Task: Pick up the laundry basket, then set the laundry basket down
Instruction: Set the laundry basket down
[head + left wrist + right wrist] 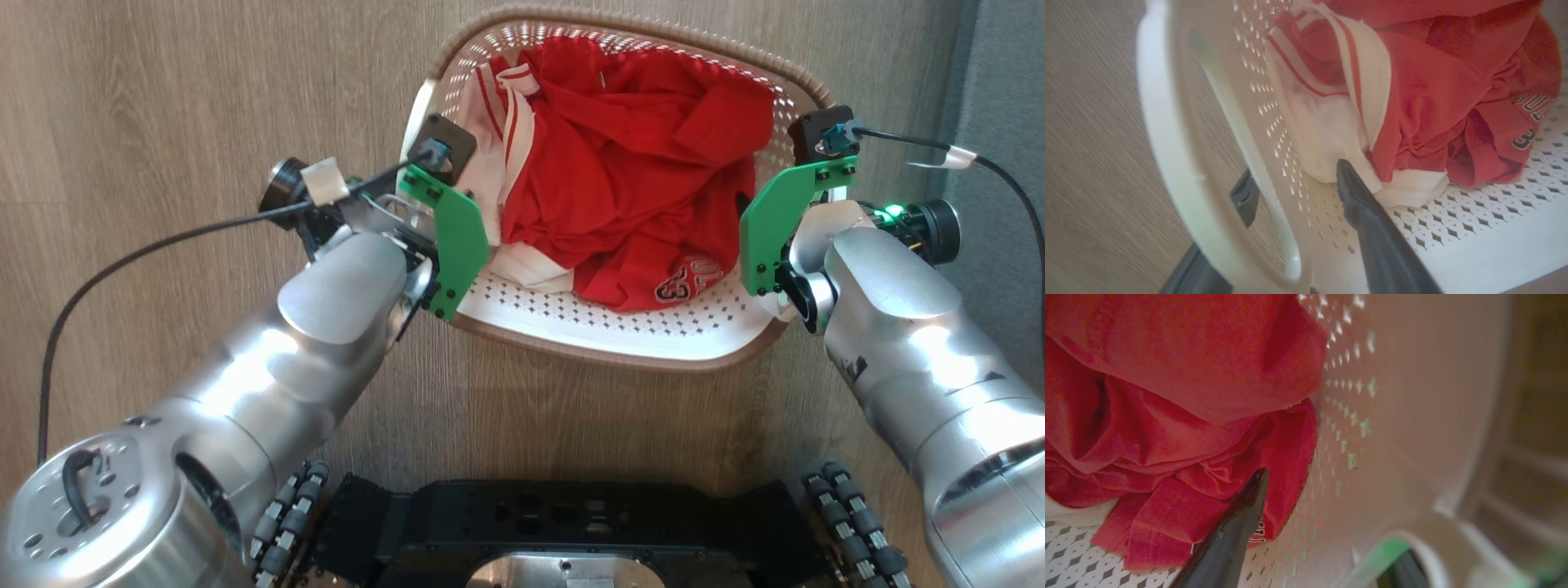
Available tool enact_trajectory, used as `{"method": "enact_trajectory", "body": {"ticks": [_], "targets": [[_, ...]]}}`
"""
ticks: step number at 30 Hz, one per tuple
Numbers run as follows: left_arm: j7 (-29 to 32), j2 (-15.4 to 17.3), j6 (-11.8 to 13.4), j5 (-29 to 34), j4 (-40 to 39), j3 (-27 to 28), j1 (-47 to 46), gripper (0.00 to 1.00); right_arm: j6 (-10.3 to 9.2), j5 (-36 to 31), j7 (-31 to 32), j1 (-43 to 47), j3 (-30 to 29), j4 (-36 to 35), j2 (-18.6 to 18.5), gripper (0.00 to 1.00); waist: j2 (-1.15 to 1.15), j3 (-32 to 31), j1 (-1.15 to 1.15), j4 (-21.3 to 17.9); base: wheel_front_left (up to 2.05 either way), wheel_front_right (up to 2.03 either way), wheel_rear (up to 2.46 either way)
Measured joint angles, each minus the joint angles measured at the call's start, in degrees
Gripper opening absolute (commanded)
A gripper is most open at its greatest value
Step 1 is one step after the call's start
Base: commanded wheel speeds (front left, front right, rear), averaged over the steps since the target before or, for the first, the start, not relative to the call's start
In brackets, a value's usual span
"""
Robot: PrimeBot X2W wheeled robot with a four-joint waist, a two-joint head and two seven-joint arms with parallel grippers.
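The laundry basket (620,358), white and perforated with a brown braided-look rim, stands on the wood floor with red-and-white clothes (629,180) heaped inside. My left gripper (1294,179) straddles the basket's left wall (1257,81). One dark finger (1367,216) is inside by the white cloth, the other (1245,198) outside behind the white handle (1167,134); the jaws stand apart, open. My right gripper (1331,514) straddles the right wall (1412,396) the same way. Its inner finger (1237,522) lies against the red cloth and its outer finger (1402,571) is well clear, so it is open.
Wood-look floor (163,98) surrounds the basket. A grey panel (1004,82) stands close on the right. My dark wheeled base (555,523) lies across a strip of floor from the basket's near rim. Black cables (122,261) trail from both wrists.
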Motion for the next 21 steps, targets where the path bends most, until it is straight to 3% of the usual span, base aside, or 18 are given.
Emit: {"method": "enact_trajectory", "body": {"ticks": [2, 4, 6, 21], "targets": [[0.6, -0.3, 0.0, 0.0, -0.2, -0.1, 0.4, 1.00, 0.00, 0.0, 0.0, -0.1, -0.1, 0.2, 0.1, 1.00, 0.00, 0.0, 0.00, 0.0, 0.00, 0.00, 0.00], [0.6, -0.3, 0.2, 0.0, -0.2, -0.1, 0.5, 0.91, 0.00, 0.0, -0.4, -0.1, -0.1, 0.5, 0.2, 1.00, 0.00, -0.1, 0.00, 0.0, 0.00, 0.00, 0.00], [0.6, -0.3, 0.5, 0.0, -0.2, -0.1, 0.5, 1.00, 0.00, 0.0, -0.6, -0.1, -0.1, 0.7, 0.2, 1.00, 0.00, -0.1, 0.00, 0.0, 0.00, 0.00, 0.00], [2.6, -0.3, 1.1, -0.1, -1.6, -0.1, 0.5, 1.00, 0.00, 0.1, -2.3, -1.7, 1.4, 1.6, -0.1, 1.00, 0.00, 0.8, 0.00, 1.1, 0.00, 0.00, 0.00]]}}
